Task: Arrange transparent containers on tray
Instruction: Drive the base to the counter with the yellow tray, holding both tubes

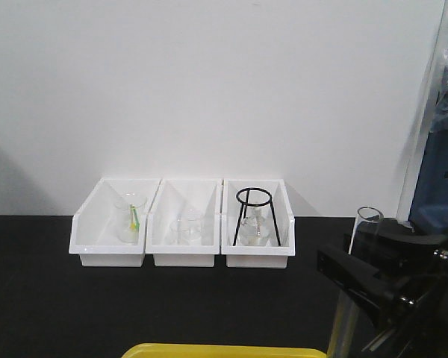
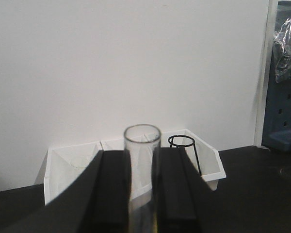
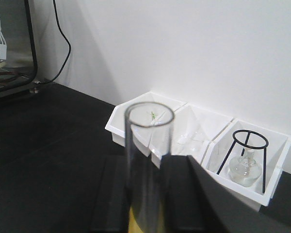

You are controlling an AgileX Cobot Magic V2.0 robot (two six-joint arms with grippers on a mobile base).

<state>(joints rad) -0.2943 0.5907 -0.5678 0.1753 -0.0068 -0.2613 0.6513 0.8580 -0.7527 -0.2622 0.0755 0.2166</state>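
The right gripper (image 3: 149, 167) is clamped on the right test tube (image 3: 149, 145). Its black fingers (image 3: 114, 194) press against either side of the glass, and the tube stands upright with its round rim at 12 o'clock. A yellow tint shows through the glass at the tube's foot. In the front view the right gripper (image 1: 358, 248) sits at 4 o'clock of the frame with the tube (image 1: 366, 224) rising out of it, held over the black table (image 1: 45, 298) and not resting on the tray.

The left gripper (image 2: 142, 160) likewise squeezes the left test tube (image 2: 142, 143) between two dark fingers (image 2: 111, 194) — upright, rim up.

The yellow tray (image 1: 224, 349) shows only as a strip of rim at 6 o'clock of the front view, toward 8 o'clock from the right gripper and apart from it; what lies in it cannot be told.

Toward 10 o'clock from that gripper, three white bins stand side by side before the white wall (image 1: 209, 74). The left bin (image 1: 89, 216) holds a clear beaker (image 1: 130, 218) with a green stick (image 1: 136, 218) in it. The middle bin (image 1: 164, 216) holds a second beaker (image 1: 187, 226). The right bin (image 1: 257, 257) holds a black wire tripod (image 1: 243, 220) with a round glass flask (image 1: 255, 233) under its ring.
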